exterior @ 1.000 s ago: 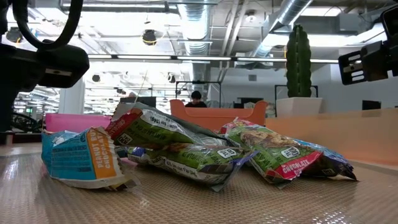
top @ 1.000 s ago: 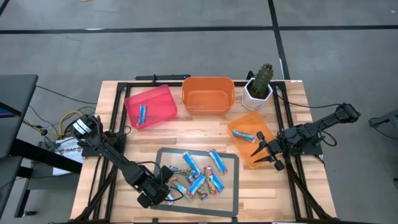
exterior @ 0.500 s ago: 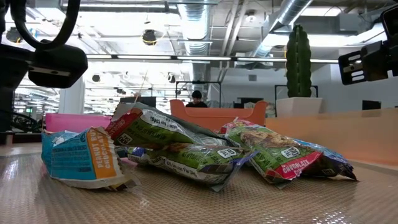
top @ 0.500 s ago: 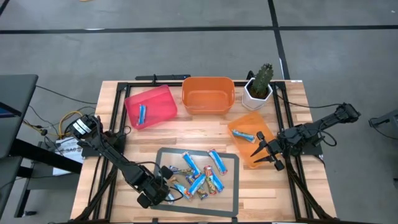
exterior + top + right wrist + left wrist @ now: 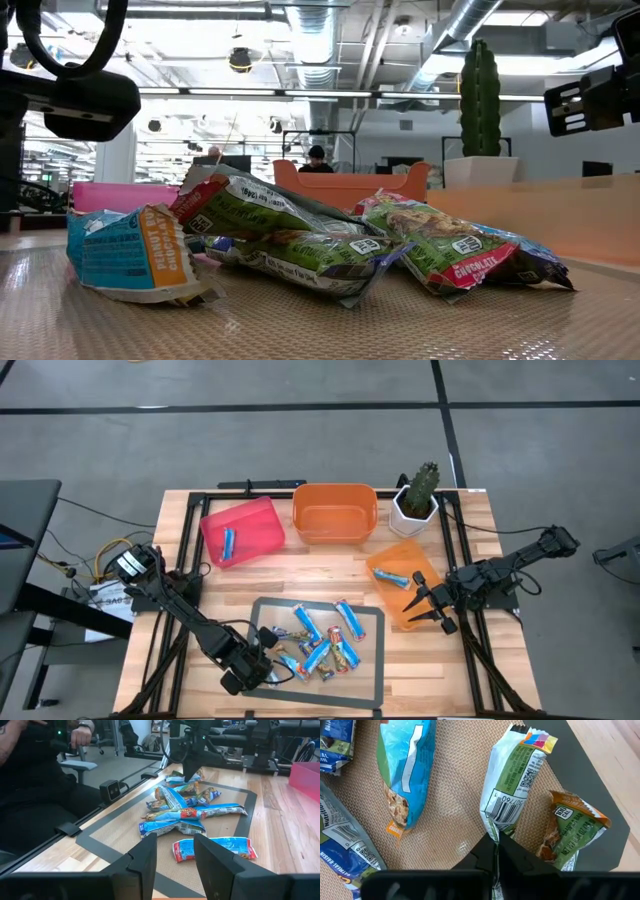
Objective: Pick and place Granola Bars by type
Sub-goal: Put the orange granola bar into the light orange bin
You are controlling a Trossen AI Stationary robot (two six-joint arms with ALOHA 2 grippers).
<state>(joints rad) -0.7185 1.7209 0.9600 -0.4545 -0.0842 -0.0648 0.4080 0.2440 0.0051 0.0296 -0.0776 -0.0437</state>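
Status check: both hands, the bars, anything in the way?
Left hand shut on green-wrapped bar at the mat edge. Right hand open over orange bin, empty. Brown bar alongside; nothing blocking.

In the high view the left gripper (image 5: 268, 666) is plain to see beside the granola bars (image 5: 318, 640). In the left wrist view its fingers (image 5: 485, 851) cover the lower end of a green bar (image 5: 512, 787), and blue bars (image 5: 342, 855) are cut off at the left edge. A person (image 5: 30, 775) is cropped at the upper left of the right wrist view.
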